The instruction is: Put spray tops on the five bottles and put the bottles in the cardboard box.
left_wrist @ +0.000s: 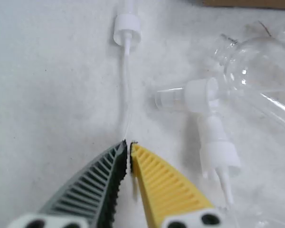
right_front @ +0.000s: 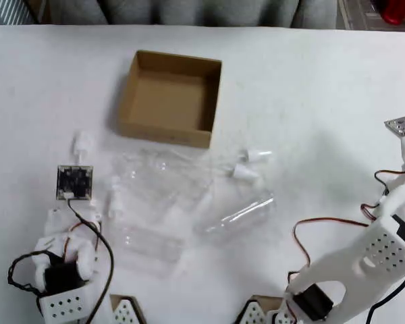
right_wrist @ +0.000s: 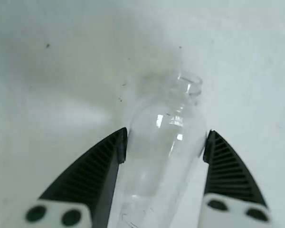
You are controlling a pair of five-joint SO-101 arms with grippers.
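- At the near left of the tabletop, the left pincer has its jaws closed to a sliver. They seem to pinch the end of the thin tube of a spray top, which lies flat and is on no bottle.
- Between the wide-spread jaws of the right pincer sits a bare bottle. Both jaws rest against its walls, and its neck is open and uncapped.
- Beside the pinched tube, a loose top lies by a clear bottle with a white collar at its neck. I cannot tell whether the collar is screwed on.
- In the middle, other bottles lie on their sides, with more tops loose at their far right.
- Farther off, the cardboard box holds nothing.
- By my reckoning the task is barely begun: nearly all the capping and all the boxing remain.
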